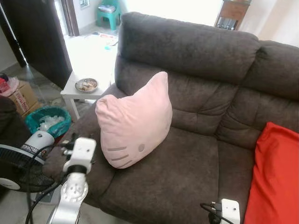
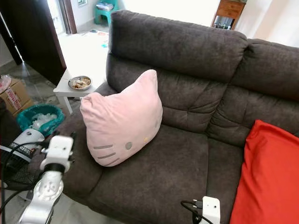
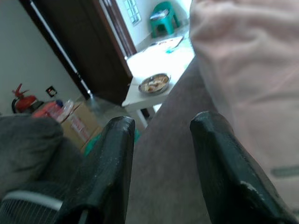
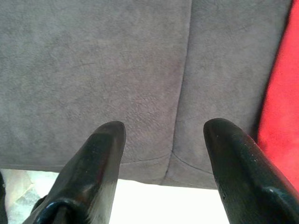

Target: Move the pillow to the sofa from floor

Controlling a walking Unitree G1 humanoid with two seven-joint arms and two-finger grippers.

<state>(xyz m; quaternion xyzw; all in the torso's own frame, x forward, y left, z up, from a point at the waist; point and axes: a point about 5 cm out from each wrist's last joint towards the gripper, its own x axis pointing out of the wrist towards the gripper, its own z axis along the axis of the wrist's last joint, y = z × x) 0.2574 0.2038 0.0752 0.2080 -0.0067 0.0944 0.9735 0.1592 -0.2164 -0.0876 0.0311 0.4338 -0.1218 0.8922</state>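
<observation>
The pink pillow (image 1: 134, 122) stands upright on the sofa (image 1: 201, 172) seat (already off the floor), at two o'clock from the nearer left gripper (image 3: 161, 154), fingers apart, empty. The right gripper (image 4: 163, 163) also gapes.

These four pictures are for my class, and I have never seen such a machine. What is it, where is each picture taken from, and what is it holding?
It is a humanoid household robot with two silver arms, each ending in a gripper of two long black fingers. The two wide pictures come from a stereo camera on its head, looking down at a dark brown fabric sofa. A pale pink cat-face pillow stands on the seat, leaning against the backrest, and a red cushion lies at the right end. The other two pictures come from wrist cameras looking along the fingers. The left gripper is open beside the pillow, over the sofa's edge; the right gripper is open above the seat. Neither holds anything.
</observation>
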